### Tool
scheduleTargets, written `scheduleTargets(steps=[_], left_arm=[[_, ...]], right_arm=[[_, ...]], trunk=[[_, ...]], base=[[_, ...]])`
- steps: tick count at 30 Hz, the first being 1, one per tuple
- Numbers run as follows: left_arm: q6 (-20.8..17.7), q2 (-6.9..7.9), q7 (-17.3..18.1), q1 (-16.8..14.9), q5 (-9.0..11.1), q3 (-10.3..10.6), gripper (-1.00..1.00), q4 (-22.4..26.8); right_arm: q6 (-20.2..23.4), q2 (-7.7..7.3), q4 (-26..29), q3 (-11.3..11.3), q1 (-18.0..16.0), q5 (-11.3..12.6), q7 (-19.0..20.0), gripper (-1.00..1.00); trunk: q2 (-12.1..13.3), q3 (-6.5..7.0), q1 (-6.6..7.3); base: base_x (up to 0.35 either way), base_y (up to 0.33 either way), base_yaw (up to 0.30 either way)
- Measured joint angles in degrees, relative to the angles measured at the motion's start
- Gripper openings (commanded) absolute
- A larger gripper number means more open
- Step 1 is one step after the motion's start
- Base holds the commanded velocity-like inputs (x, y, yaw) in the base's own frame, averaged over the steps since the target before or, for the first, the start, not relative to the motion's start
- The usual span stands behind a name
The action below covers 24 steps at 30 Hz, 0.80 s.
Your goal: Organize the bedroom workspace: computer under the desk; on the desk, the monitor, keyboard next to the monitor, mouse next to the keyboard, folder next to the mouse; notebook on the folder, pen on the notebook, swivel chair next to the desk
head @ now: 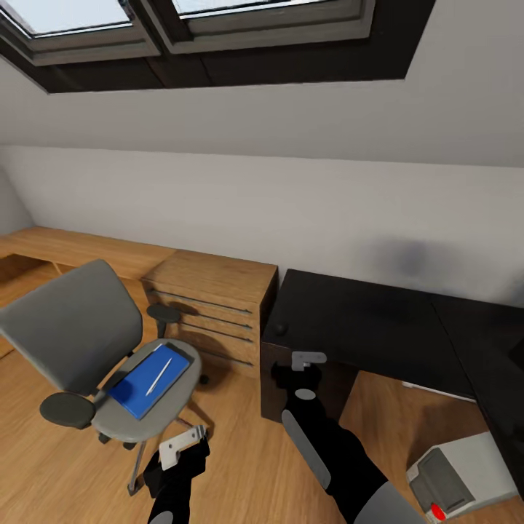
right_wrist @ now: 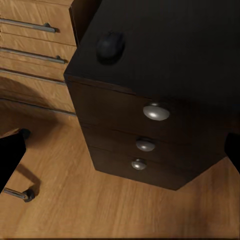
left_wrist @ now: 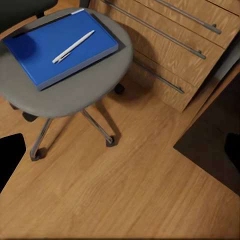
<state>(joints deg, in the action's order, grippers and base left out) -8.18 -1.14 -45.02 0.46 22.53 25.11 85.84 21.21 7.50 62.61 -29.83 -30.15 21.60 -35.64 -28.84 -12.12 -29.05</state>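
The grey swivel chair stands left of the black desk, with a gap between them. On its seat lies the blue folder, and the white pen rests on top. The dark mouse sits at the desk's near left corner. The grey computer with a red light stands on the floor under the desk, lower right. My left gripper hangs open before the chair. My right gripper is open over the desk's drawers. Monitor, keyboard and notebook are out of view.
A light-wood drawer unit stands between chair and desk, joined to a low wooden shelf along the wall. The sloped ceiling with skylights is overhead. Wood floor lies open in front of the chair and desk.
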Motion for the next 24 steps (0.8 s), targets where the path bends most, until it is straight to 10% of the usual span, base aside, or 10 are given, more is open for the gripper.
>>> scheduleTargets(steps=[24], left_arm=[[-0.02,0.09,0.12,0.00,-0.13,0.08,1.00,-0.66]], right_arm=[[0.00,0.00,-0.01,0.00,0.02,-0.01,-0.04,1.00]], trunk=[[0.01,0.00,-0.03]], base=[[-0.184,0.000,0.000]])
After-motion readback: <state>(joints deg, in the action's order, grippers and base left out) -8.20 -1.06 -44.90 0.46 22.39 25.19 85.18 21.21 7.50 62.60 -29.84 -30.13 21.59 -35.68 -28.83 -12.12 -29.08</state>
